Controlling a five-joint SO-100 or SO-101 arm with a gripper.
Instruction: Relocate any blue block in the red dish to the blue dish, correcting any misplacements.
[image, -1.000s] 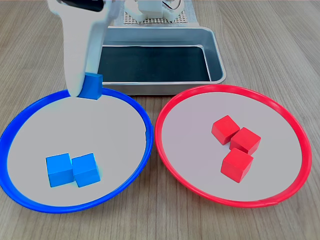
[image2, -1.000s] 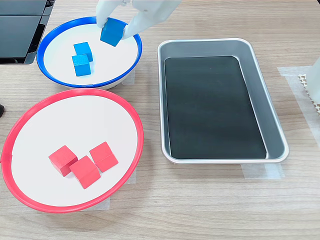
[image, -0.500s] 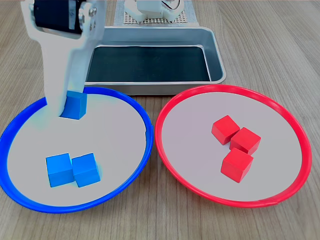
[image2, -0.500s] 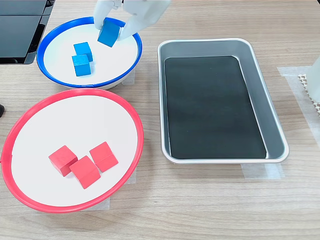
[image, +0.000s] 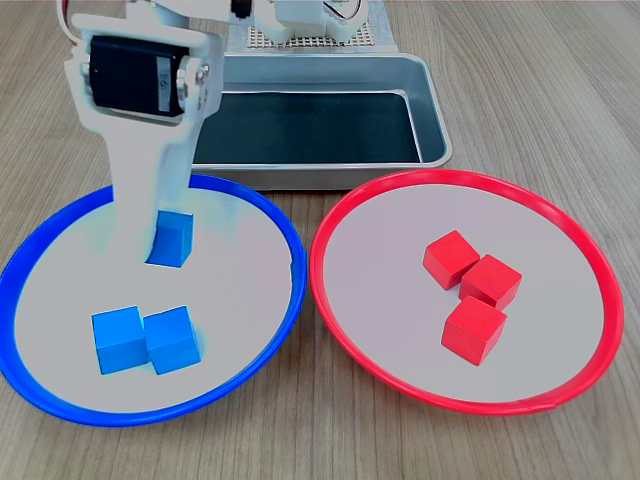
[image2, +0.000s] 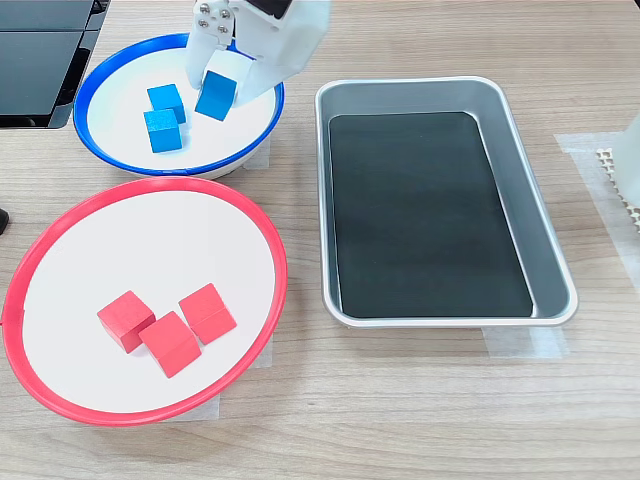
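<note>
A: Where was the blue block (image: 172, 238) at that moment?

B: Inside the blue dish (image: 262, 208), toward its far side in the first exterior view, pinched between the fingers of the gripper (image2: 214, 92). The gripper was clenched on it, and the block looked low over the dish floor. Whether it touched the floor, I could not tell.

A: And the rest?

B: 2 more blue cubes (image: 142, 339) sat touching each other nearer the front of that dish. The red dish (image: 600, 265) held 3 red cubes (image: 471, 294) and no blue one. The metal tray (image2: 540, 215) beside them was bare.

A: How did the block seem to handle?

B: I judged it light and rigid, with flat, smooth faces, so not fragile. A grip on 2 opposite flat faces, near the middle, seemed best, since a corner hold could let it twist. In the second exterior view it sat slightly turned between the fingers.
</note>
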